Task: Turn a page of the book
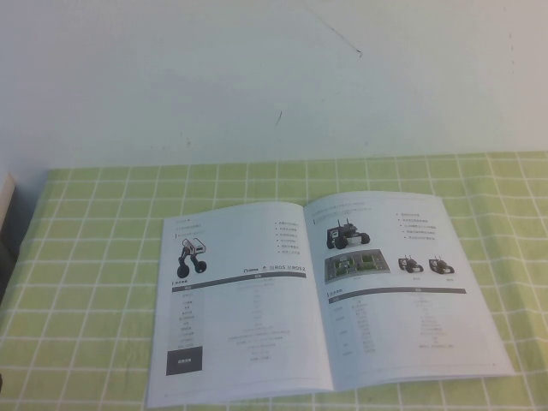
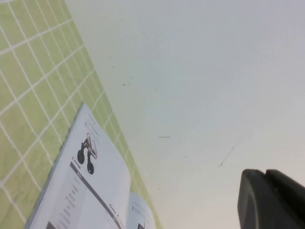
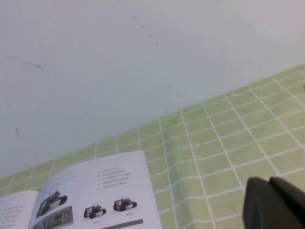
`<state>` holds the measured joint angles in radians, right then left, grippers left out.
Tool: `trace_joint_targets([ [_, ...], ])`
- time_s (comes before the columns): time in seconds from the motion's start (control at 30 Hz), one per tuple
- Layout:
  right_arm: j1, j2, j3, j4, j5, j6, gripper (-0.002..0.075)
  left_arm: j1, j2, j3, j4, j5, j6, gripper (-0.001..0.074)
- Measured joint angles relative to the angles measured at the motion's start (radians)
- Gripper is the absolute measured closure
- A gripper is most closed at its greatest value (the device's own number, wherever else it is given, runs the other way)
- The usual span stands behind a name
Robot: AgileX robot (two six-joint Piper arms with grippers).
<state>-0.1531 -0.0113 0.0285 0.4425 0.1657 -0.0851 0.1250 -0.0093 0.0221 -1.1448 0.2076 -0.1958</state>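
A pale wall (image 1: 274, 77) is standing behind the bench (image 1: 86, 257), which is wearing a green cloth with a white grid. The book (image 1: 317, 295) is lying open and flat on the cloth, near the front edge. Its right-hand page (image 1: 402, 287), printed with black wheeled robots, a green board picture and tables, is lying flat. The left claw (image 2: 271, 200) is showing only as a dark tip in its wrist view, away from the book; it is closed together, holding nothing. The right claw (image 3: 274, 202) is sitting closed together above the cloth, holding nothing, apart from the book.
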Motion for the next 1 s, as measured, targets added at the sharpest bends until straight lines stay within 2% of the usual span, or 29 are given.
trace_joint_targets([
  [0.13, 0.000, 0.000, 0.000, 0.037, -0.009, -0.032, 0.0729, 0.000, 0.000, 0.000, -0.024, -0.002, 0.032, 0.0738],
  [0.3, 0.000, 0.000, 0.000, 0.325, -0.012, 0.076, 0.0729, 0.000, 0.000, 0.000, 0.010, 0.051, 0.146, 0.0738],
  [0.37, 0.000, 0.000, 0.000, 0.392, -0.012, 0.085, 0.0729, 0.000, 0.000, 0.000, 0.012, 0.074, 0.160, 0.0738],
  [0.6, 0.000, 0.000, 0.000, 0.434, -0.008, 0.042, 0.0729, 0.000, 0.000, 0.000, 0.014, 0.088, 0.228, 0.0738],
  [0.67, 0.000, 0.000, 0.000, 0.434, -0.002, -0.011, 0.0729, 0.000, 0.000, 0.000, 0.014, 0.088, 0.250, 0.0738],
  [0.8, 0.000, 0.000, 0.000, 0.434, 0.008, -0.239, 0.0729, 0.000, 0.007, -0.013, 0.050, 0.140, 0.339, 0.0738],
  [1.0, 0.000, 0.049, -0.031, 0.434, 0.100, -0.430, 0.0729, 0.000, 0.249, -0.249, 0.345, 0.306, 0.428, 0.0738],
])
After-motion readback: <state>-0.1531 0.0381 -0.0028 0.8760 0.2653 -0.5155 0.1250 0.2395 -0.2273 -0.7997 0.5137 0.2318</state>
